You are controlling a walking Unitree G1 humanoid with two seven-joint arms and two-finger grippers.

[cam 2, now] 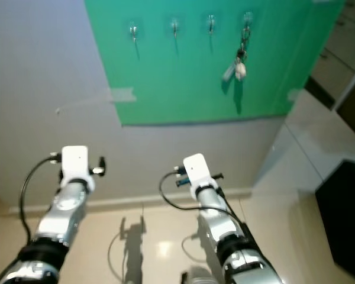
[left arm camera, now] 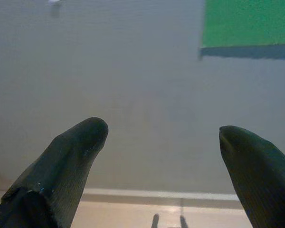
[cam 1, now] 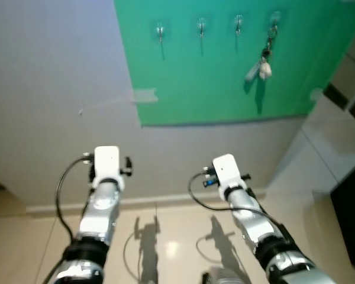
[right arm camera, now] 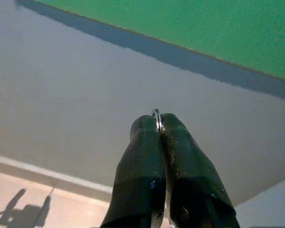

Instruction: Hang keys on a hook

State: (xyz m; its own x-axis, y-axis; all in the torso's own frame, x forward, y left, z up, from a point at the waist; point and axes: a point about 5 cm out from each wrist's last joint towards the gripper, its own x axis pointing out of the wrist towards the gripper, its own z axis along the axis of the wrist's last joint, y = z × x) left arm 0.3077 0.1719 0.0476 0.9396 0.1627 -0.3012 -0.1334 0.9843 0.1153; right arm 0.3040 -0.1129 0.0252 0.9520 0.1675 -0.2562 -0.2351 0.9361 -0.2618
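A green board (cam 1: 225, 89) on the grey wall carries a row of small hooks (cam 1: 202, 25). From the rightmost hook (cam 1: 274, 21) hangs a bunch of keys (cam 1: 263, 65) with a pale fob. Both silver arms reach toward the wall below the board, the left arm (cam 1: 106, 171) and the right arm (cam 1: 228, 174). My right gripper (right arm camera: 159, 121) is shut on a thin silver key ring (right arm camera: 156, 115) whose edge shows between the fingertips. My left gripper (left arm camera: 161, 137) is open with nothing between its fingers, facing the bare wall beside the board's lower corner (left arm camera: 247, 23).
A white cabinet (cam 1: 328, 142) stands against the wall at the right, with a dark object (cam 1: 352, 207) beside it. A pale baseboard (cam 1: 148, 204) runs along the glossy tan floor (cam 1: 165, 242). A strip of tape (cam 1: 145, 94) sits at the board's left edge.
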